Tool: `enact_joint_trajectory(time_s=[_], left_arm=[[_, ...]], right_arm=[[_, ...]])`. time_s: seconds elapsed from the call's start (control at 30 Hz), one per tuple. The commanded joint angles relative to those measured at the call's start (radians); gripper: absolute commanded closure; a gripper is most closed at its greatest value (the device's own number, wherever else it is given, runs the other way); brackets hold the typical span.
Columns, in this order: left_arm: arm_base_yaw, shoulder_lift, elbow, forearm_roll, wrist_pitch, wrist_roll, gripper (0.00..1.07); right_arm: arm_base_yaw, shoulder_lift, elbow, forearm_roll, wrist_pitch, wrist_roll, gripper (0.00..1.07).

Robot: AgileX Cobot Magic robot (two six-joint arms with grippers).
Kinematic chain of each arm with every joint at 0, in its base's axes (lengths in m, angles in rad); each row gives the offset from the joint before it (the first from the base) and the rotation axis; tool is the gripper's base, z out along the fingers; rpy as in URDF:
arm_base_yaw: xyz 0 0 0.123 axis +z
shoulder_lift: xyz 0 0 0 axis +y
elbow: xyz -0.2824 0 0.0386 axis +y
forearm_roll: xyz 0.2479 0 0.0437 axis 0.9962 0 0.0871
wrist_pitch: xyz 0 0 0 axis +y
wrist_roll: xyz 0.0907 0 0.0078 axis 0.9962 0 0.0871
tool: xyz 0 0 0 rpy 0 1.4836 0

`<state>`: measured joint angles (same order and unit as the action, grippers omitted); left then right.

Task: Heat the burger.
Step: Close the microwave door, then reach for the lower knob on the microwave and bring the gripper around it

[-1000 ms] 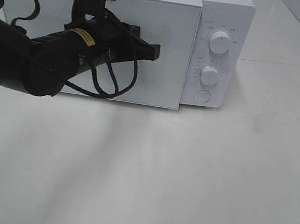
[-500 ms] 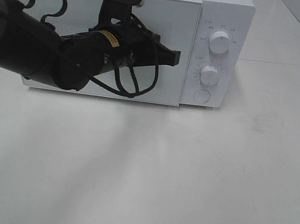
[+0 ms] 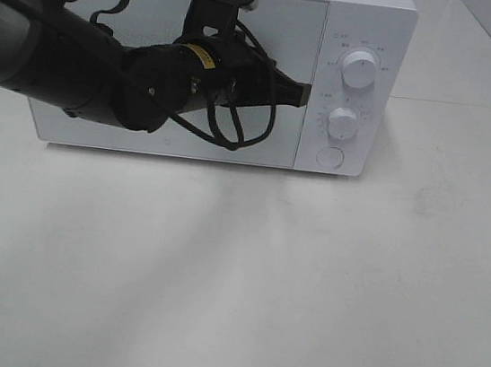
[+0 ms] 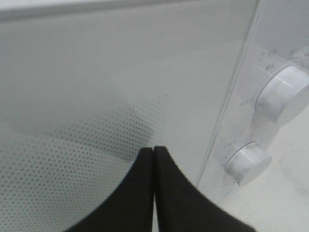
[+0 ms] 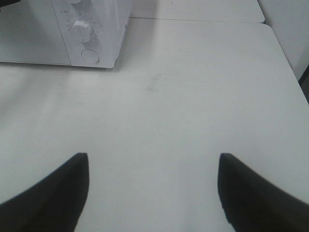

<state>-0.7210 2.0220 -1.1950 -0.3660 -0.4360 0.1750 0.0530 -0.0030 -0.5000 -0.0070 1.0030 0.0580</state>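
Burger: you can't see it in any view, so I can't tell its look or where it sits. What you do get is the white microwave (image 3: pixel 376 20) at the back of the tabletop (image 3: pixel 259 285), door (image 3: pixel 268 146) flush with the control panel, frosted and dotted, nothing readable through it. Left gripper (image 3: pixel 305 90) reaches across the door front, tip at the door's edge next to the panel; jaws pressed together with nothing between them, confirmed in the wrist view (image 4: pixel 153 151). Just past the tip you have the upper knob (image 3: pixel 359 70), lower knob (image 3: pixel 342 122) and round button (image 3: pixel 330 157). Right gripper (image 5: pixel 153 162) hangs over bare tabletop well clear of the microwave, jaws spread wide, holding nothing. Open room: broad white tabletop in front of the microwave and beside the control panel; the tabletop's edge shows beyond that side in the right wrist view.
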Motion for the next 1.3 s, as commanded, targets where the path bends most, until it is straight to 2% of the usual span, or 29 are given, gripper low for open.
enact_joint_trajectory(time_s=[0.03, 0.17, 0.3, 0.4, 0.47, 0.5, 0.53, 0.57, 0.6, 0.63, 0.67, 0.7, 0.83, 0.9, 0.93, 1.0, 1.13, 1.2, 1.3], left_arm=[[-0.002, -0.031, -0.018, -0.042, 0.070, 0.002, 1.07], [-0.025, -0.074, -0.018, -0.042, 0.261, 0.002, 1.07], [-0.030, -0.098, -0.018, -0.041, 0.340, 0.002, 1.07], [-0.030, -0.123, -0.018, -0.044, 0.445, -0.006, 1.02], [-0.030, -0.156, -0.018, -0.044, 0.577, -0.006, 0.79], [-0.030, -0.156, -0.018, -0.044, 0.577, -0.006, 0.79], [-0.030, -0.178, -0.018, -0.044, 0.651, -0.006, 0.54], [-0.030, -0.190, -0.018, -0.044, 0.687, -0.008, 0.40], [-0.030, -0.190, -0.018, -0.044, 0.687, -0.008, 0.40], [-0.030, -0.212, -0.018, -0.043, 0.753, -0.008, 0.16], [-0.030, -0.212, -0.018, -0.043, 0.753, -0.008, 0.16], [-0.030, -0.222, -0.018, -0.039, 0.790, -0.008, 0.06], [-0.021, -0.261, -0.018, 0.016, 0.908, -0.005, 0.06], [-0.021, -0.292, -0.018, 0.078, 1.022, -0.006, 0.06], [-0.021, -0.292, -0.018, 0.078, 1.022, -0.006, 0.06], [-0.021, -0.323, -0.018, 0.091, 1.179, -0.008, 0.06], [-0.021, -0.351, -0.018, 0.096, 1.270, -0.009, 0.06], [0.004, -0.378, -0.018, 0.123, 1.370, -0.069, 0.06], [0.021, -0.380, -0.018, 0.132, 1.389, -0.080, 0.06]], right_arm=[[-0.007, -0.030, 0.003, 0.001, -0.006, 0.007, 0.35], [-0.007, -0.030, 0.003, 0.001, -0.006, 0.007, 0.35], [-0.007, -0.030, 0.003, 0.001, -0.006, 0.008, 0.35], [-0.007, -0.030, 0.003, 0.007, -0.006, 0.007, 0.35], [-0.007, -0.030, 0.003, 0.007, -0.006, 0.007, 0.35], [-0.007, -0.030, 0.003, 0.007, -0.006, 0.007, 0.35], [-0.007, -0.030, 0.003, 0.007, -0.006, 0.007, 0.35], [-0.007, -0.030, 0.003, 0.007, -0.006, 0.007, 0.35], [-0.007, -0.030, 0.003, 0.007, -0.006, 0.007, 0.35], [-0.007, -0.030, 0.003, 0.007, -0.006, 0.007, 0.35], [-0.007, -0.030, 0.003, 0.007, -0.006, 0.007, 0.35], [-0.007, -0.030, 0.003, 0.007, -0.006, 0.007, 0.35], [-0.007, -0.030, 0.003, 0.007, -0.006, 0.007, 0.35], [-0.007, -0.030, 0.003, 0.007, -0.006, 0.007, 0.35], [-0.007, -0.030, 0.003, 0.007, -0.006, 0.007, 0.35], [-0.007, -0.030, 0.003, 0.007, -0.006, 0.007, 0.35], [-0.007, -0.030, 0.003, 0.007, -0.006, 0.007, 0.35], [-0.007, -0.030, 0.003, 0.007, -0.006, 0.007, 0.35], [-0.007, -0.030, 0.003, 0.007, -0.006, 0.007, 0.35]])
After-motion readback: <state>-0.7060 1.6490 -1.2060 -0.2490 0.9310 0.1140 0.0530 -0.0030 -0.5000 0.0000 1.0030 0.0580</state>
